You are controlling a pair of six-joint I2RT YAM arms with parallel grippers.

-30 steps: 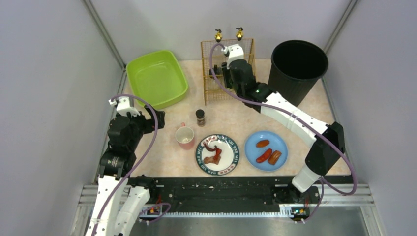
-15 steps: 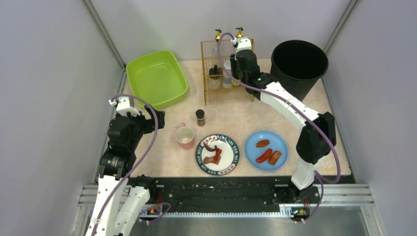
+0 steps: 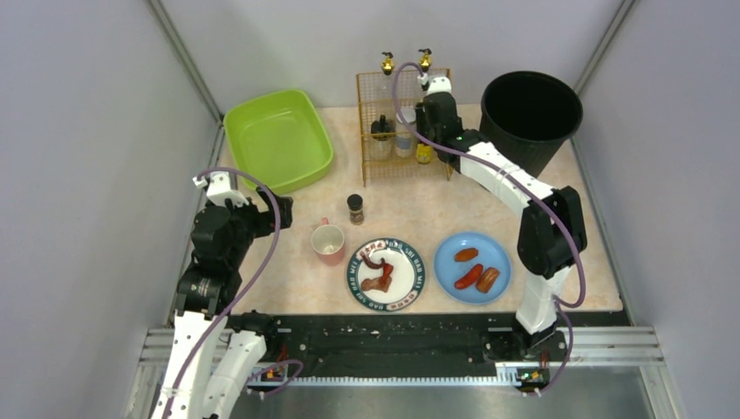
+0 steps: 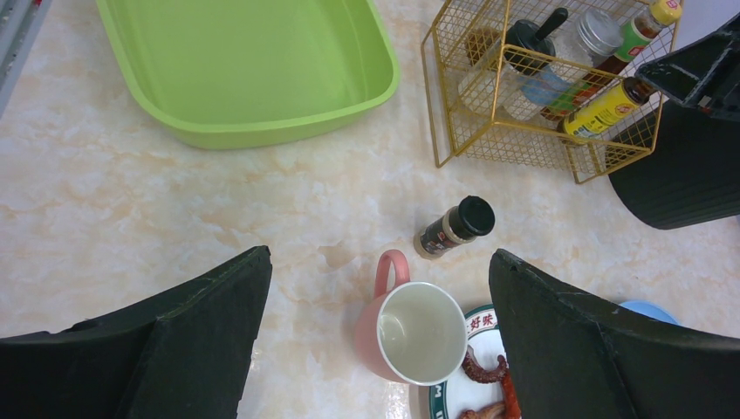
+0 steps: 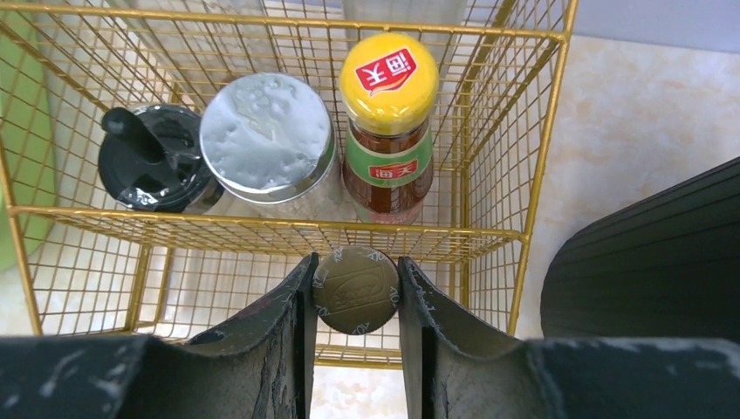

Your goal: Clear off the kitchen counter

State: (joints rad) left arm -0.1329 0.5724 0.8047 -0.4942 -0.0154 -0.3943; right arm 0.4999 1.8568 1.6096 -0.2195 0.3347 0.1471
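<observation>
Kitchen counter [image 3: 410, 205] is lying flat across the whole cell, running from the black rail by the arm bases to the back wall, and it is carrying everything below.

Far left: green tub [image 3: 279, 144] is sitting at the back left corner, nothing visible inside it. Left gripper [image 4: 380, 256] is hovering above the counter near the tub's front edge, jaws spread wide, holding nothing.

Pink mug [image 3: 329, 243] is standing upright just right of that gripper, handle pointing to the back. Black-capped spice jar [image 3: 355, 208] is standing just behind the mug, apart from it. Patterned plate [image 3: 352, 278] is sitting beside the mug, nearly touching it, and is carrying curled reddish-brown food pieces [image 3: 380, 275].

Gold wire rack [image 3: 393, 170] is standing at back centre. In its rear row a black-topped bottle [image 5: 148, 161], a silver-lidded jar [image 5: 266, 131] and a yellow-capped bottle [image 5: 388, 87] are standing side by side.

Right gripper [image 5: 356, 262] is reaching down into the rack's front right part, fingers [image 5: 297, 297] pressing both sides of the round cap of a yellow-labelled bottle [image 5: 356, 290], which is still being lowered into place just in front of the yellow-capped one.

Blue plate [image 3: 449, 253] is sitting right of the patterned plate with three sausages [image 3: 471, 276] on it. Black bin [image 3: 531, 109] is standing at the back right, just beside the rack.
</observation>
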